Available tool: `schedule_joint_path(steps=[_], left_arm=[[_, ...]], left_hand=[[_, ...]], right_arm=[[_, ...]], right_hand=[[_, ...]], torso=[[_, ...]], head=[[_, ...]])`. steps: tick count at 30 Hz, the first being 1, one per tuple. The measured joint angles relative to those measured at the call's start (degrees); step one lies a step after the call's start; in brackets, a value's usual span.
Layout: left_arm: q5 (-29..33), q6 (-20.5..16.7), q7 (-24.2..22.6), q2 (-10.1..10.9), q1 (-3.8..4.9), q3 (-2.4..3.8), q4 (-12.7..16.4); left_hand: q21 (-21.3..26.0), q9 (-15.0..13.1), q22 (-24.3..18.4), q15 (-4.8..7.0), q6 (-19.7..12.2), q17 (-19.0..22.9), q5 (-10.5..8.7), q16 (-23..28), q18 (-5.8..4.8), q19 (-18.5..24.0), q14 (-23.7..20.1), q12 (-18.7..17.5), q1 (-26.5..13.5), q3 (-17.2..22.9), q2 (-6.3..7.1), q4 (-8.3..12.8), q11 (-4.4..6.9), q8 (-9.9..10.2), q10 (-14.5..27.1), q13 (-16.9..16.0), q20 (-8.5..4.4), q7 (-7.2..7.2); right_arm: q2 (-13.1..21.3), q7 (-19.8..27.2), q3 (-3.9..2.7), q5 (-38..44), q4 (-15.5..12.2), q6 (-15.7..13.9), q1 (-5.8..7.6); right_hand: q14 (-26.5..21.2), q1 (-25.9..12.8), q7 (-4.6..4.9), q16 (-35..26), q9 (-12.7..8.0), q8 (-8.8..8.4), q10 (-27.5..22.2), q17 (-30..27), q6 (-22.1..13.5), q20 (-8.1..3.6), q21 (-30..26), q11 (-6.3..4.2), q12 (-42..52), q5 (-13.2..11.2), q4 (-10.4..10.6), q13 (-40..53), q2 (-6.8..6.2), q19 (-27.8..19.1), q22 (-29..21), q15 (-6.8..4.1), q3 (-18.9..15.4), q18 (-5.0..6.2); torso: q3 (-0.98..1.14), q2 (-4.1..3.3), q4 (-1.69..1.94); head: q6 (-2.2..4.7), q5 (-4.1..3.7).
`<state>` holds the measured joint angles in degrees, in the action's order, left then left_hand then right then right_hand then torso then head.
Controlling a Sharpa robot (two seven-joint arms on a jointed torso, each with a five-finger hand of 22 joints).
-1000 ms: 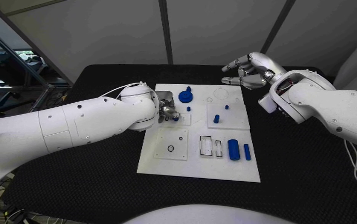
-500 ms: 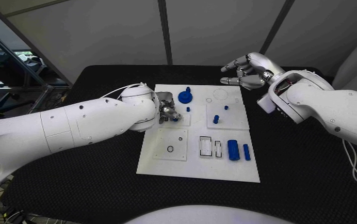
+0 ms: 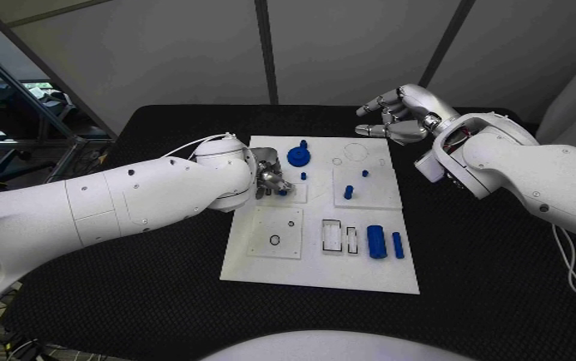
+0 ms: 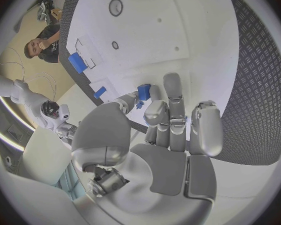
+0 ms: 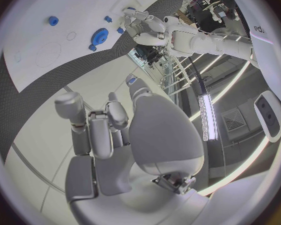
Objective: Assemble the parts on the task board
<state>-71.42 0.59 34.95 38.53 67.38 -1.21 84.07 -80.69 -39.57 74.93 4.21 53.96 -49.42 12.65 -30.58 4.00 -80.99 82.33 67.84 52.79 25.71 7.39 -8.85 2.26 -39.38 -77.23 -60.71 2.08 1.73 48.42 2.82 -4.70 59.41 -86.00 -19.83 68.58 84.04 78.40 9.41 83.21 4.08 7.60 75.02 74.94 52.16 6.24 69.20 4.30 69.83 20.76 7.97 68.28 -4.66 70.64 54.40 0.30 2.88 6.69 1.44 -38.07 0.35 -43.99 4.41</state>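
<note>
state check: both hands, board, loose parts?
left hand: pinches a small blue part over the task board
right hand: holds nothing, fingers apart, raised past the board's far edge
blue cylinder: lies flat on board
blue gear: sits on board

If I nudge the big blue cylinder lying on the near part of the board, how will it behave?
The big blue cylinder lies on its side on the flat task board, so it will probably roll sideways, perhaps into the thin blue bar next to it. It looks like rigid, smooth plastic: likely stiff, light and a bit slippery.
</note>
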Motion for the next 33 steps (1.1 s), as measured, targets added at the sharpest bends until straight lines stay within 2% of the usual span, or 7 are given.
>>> schedule_joint_path(steps=[11, 21, 33], left_arm=[[0.02, -0.15, 0.0, 0.05, 0.0, 0.02, -0.13], [0.03, -0.33, 0.0, 0.08, 0.0, 0.05, 0.16], [0.05, -0.36, 0.0, 0.33, 0.0, 0.13, 0.68]], left_hand=[[0.0, 0.49, 0.0, 0.0, 0.41, -0.18, -0.01, 0.29, 0.0, -0.08, 0.0, 0.23, -0.09, -6.7, -0.09, -3.09, 0.0, 0.0, 0.0, 0.0, 0.09, -0.01], [0.0, 0.5, -0.01, 0.2, 0.61, -0.28, -0.01, 0.29, 0.0, -0.29, 0.2, 0.48, 0.45, -8.14, -0.62, -4.23, -0.01, 0.0, 0.01, -0.17, -0.12, -0.21], [-0.23, 0.55, -0.01, 0.2, 0.61, -0.27, -0.01, 0.29, 0.0, -0.28, 0.2, 0.69, 0.76, -8.73, -0.93, -4.5, -0.01, 0.0, 0.01, -0.28, -0.13, -0.21]], right_arm=[[0.04, -0.05, 0.0, 0.0, 0.01, 0.0, 0.0], [-0.02, -0.08, 0.0, 0.0, 0.14, 0.0, 0.0], [-0.03, -0.13, 0.0, 0.01, 0.26, 0.02, 0.0]], right_hand=[[0.0, -0.22, 0.0, 0.0, 0.0, 0.0, 0.0, -0.01, 0.0, 0.0, -0.24, 0.0, 0.0, 0.0, 0.15, 0.01, -0.23, 0.0, -0.13, 0.0, -0.15, -0.01], [0.0, -0.22, 0.0, 0.0, 0.0, 0.0, 0.0, -0.01, 0.0, 0.0, -0.24, 0.0, 0.0, 0.0, 0.15, 0.01, -0.23, 0.0, -0.12, 0.0, -0.15, -0.01], [0.0, -0.22, 0.0, 0.0, 0.0, 0.0, 0.0, -0.01, 0.0, 0.0, -0.24, 0.0, 0.0, 0.0, 0.15, -0.04, -0.22, 0.0, -0.12, 0.0, -0.15, -0.02]], torso=[[-0.01, -0.02, 0.0], [-0.02, -0.03, 0.0], [-0.01, -0.02, 0.0]], head=[[0.15, 0.04], [0.12, -0.01], [0.15, 0.01]])
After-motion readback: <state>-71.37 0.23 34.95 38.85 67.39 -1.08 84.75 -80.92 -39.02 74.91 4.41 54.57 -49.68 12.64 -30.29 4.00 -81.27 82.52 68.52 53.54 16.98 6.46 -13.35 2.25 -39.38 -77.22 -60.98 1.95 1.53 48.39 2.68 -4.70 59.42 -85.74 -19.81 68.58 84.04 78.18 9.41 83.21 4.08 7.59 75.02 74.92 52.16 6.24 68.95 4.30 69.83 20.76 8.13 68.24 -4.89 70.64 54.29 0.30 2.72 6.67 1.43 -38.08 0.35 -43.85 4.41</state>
